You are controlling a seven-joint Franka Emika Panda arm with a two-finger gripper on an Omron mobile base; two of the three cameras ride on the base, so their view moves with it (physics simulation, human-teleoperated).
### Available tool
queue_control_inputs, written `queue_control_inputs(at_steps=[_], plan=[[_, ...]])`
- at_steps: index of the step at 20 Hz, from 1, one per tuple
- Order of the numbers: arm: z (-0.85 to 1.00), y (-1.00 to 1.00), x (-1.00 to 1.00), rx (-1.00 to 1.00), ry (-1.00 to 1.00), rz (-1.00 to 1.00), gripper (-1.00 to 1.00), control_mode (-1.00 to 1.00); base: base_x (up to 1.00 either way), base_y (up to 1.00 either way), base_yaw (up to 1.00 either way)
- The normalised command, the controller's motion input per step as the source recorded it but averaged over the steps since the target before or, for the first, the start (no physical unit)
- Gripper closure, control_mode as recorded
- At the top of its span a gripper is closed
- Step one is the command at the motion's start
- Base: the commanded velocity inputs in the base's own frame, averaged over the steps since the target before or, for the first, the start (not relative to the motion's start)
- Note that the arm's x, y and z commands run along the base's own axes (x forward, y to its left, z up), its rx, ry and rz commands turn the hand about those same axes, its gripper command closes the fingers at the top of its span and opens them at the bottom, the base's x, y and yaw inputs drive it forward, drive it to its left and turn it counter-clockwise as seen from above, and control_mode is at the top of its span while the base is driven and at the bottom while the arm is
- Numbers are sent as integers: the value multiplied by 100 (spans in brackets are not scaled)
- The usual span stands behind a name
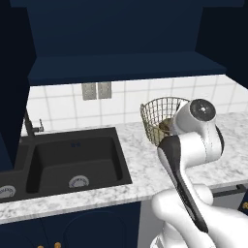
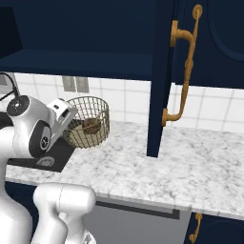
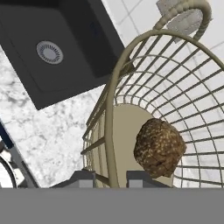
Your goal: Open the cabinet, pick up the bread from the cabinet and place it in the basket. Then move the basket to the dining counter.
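Marble counter (image 2: 143, 167) lies under all items inspected. Nearest, the gripper (image 3: 110, 178) is clamped on the near rim of the basket (image 3: 153, 109), one fingertip outside the wire wall, one inside. Basket is held upright above the marble just right of the black sink (image 1: 72, 160). Bread (image 3: 159, 147), a brown rounded loaf, lies on the basket floor. Farther back is white tiled wall; above, the cabinet (image 2: 71, 33) stands open, its door (image 2: 164, 76) swung out with brass handle (image 2: 183, 66).

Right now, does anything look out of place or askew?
Nothing spilled or broken. The basket is held upright above the counter with the bread inside; the fingers pinch its rim. One cabinet door hangs open.
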Motion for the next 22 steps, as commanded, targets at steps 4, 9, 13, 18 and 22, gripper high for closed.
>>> queue_control_inputs(at_steps=[4,9,13,18,22], plan=[[24,0,-72,0,1,5,100,-100,0,0,0],[0,0,-22,0,0,0,100,-100,0,0,0],[0,0,0,0,0,0,100,-100,0,0,0],[0,0,0,0,0,0,100,-100,0,0,0],[0,0,0,0,0,0,100,-100,0,0,0]])
